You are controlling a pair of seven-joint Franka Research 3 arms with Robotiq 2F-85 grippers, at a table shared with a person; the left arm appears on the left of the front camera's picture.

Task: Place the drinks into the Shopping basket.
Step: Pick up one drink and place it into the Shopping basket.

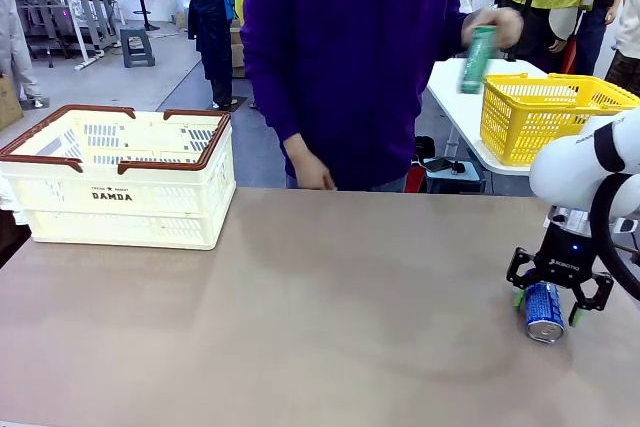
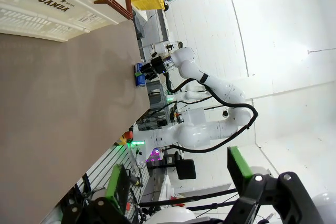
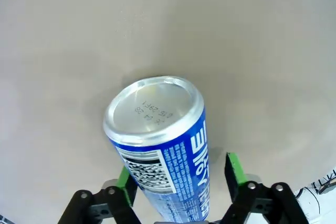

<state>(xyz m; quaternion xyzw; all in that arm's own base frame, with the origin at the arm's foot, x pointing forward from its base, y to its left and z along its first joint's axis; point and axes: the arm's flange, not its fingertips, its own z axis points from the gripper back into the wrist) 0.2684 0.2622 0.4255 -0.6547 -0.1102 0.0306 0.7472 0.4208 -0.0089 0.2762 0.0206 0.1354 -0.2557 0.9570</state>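
Grasping comes first: your right end effector (image 1: 547, 305) straddles the blue can (image 3: 157, 124), well right of the Shopping basket (image 1: 120, 212), not yet clamped; your left end effector (image 2: 177, 178) gapes empty. Squeeze firmly, then lift.

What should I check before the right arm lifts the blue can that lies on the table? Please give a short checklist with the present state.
1. Blue aluminium drink can lies on its side between the green pads of the right gripper: ok.
2. Both pads pressed on the can: not ok; one pad stands apart from it.
3. Brown table bare between the can and the cream-white slotted plastic shopping basket: ok.
4. Person's hand out of that path: ok; it is at the table's far edge.
5. Left gripper open and empty: ok.
6. Basket floor free: cannot tell; its walls hide it.
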